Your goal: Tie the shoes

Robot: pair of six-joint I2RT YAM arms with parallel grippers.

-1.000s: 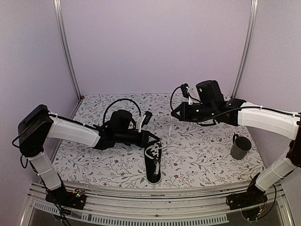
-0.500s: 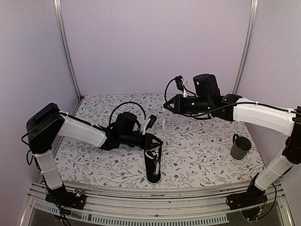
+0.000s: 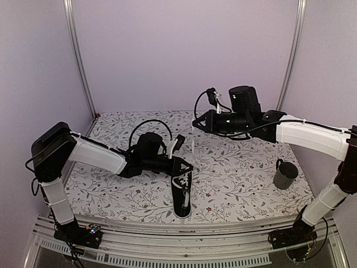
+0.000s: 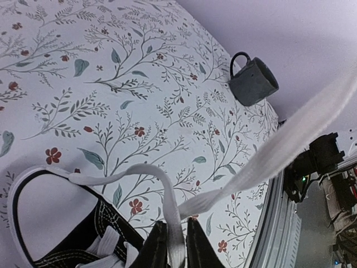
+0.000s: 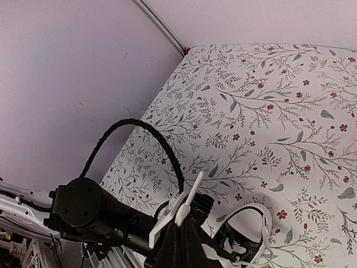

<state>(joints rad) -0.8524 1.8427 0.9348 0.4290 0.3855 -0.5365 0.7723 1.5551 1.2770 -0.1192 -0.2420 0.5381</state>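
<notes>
Low beside the black sneaker (image 3: 182, 195), left claw (image 4: 174, 251) narrowly parts around a lace loop (image 4: 139, 167); right arm stretches leftward, right claw (image 3: 193, 124) raised, clamping lace end (image 3: 193, 139).

Left wrist view: sneaker (image 4: 97, 234) cut off at bottom edge, toe unseen; white lace (image 4: 290, 137) blurred, ran off right edge. Bottom edge cropped left gripper (image 4: 175, 229) to fingertips; pinch on lace unclear. Right wrist view: right gripper (image 5: 179, 229) cropped likewise.

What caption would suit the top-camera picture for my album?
Left claw is parted around, and right arm holds, white lace of a black sneaker on a flowery table.
</notes>
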